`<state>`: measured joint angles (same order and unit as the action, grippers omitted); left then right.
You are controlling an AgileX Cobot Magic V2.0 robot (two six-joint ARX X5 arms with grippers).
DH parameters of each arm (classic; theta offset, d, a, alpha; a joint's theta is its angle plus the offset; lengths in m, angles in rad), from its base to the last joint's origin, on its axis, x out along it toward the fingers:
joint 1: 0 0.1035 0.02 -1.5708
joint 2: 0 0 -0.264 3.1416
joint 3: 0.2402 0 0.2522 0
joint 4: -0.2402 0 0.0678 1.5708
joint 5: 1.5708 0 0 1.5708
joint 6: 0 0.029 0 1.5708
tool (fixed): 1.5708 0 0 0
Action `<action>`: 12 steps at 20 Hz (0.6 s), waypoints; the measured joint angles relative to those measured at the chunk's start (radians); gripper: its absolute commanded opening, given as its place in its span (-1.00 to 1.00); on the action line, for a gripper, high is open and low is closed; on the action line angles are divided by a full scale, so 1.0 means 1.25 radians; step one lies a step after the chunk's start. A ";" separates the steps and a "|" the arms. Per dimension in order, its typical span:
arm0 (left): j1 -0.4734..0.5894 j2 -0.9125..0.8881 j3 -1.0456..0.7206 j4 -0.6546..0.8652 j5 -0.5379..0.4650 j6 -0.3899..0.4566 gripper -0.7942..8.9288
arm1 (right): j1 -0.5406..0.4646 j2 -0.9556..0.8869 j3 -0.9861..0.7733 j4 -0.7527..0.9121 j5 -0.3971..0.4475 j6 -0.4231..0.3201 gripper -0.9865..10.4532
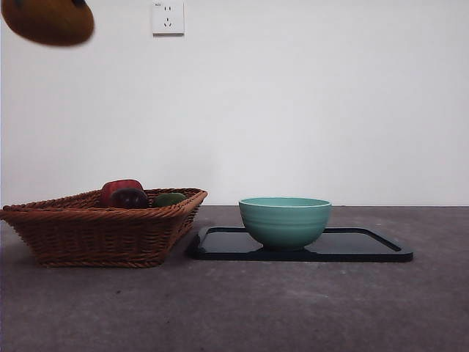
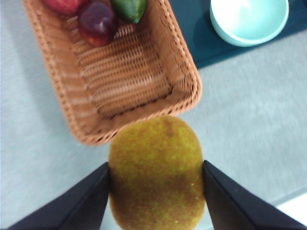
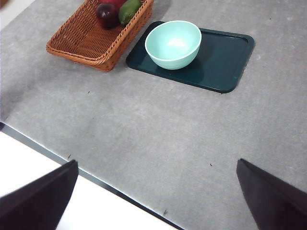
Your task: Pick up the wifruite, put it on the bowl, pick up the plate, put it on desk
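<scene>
Left gripper (image 2: pixel 156 191) was clamped on the wifruite (image 2: pixel 157 173), one black jaw on each side of it. The fruit hung in the air above the desk (image 3: pixel 158 139), just outside the near rim of the wicker basket (image 2: pixel 115 81) and well apart from the bowl (image 1: pixel 285 221). In the front view it showed only as a blurred orange-brown shape at the top corner, high over the basket's outer end.

Basket sat on the desk just beside the dark tray (image 3: pixel 218 62), their corners close; whether they touched, couldn't tell. Inside the basket, at its far end: a red fruit (image 1: pixel 119 188), a dark red fruit (image 2: pixel 97 20) and a green fruit (image 2: pixel 129 8), bunched together. The rest of the basket floor was bare weave.

Bowl stood upright on the tray, at the end nearer the basket, nothing in it.

Right gripper (image 3: pixel 158 191) hovered over the desk edge, far from the basket, jaws wide apart, holding nothing.

A wall socket (image 1: pixel 168 17) sat on the white wall behind the basket.
</scene>
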<state>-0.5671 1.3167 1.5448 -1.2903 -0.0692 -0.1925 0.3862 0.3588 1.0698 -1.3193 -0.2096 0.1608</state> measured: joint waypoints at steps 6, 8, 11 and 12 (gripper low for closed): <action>0.019 0.103 -0.064 0.122 -0.002 -0.025 -0.33 | 0.000 0.000 0.000 0.000 0.000 0.001 0.23; 0.019 0.161 -0.064 0.155 -0.004 -0.025 -0.33 | 0.000 0.000 0.000 0.000 0.000 0.001 0.23; 0.022 0.247 -0.065 0.251 -0.006 -0.044 -0.33 | 0.000 0.000 0.000 0.000 0.000 0.001 0.23; 0.023 0.269 -0.065 0.276 -0.008 -0.051 -0.33 | 0.000 0.000 0.000 0.000 0.000 0.001 0.23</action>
<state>-0.5388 1.6527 1.4635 -0.9455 -0.0792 -0.2558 0.3862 0.3588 1.0698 -1.3197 -0.2100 0.1619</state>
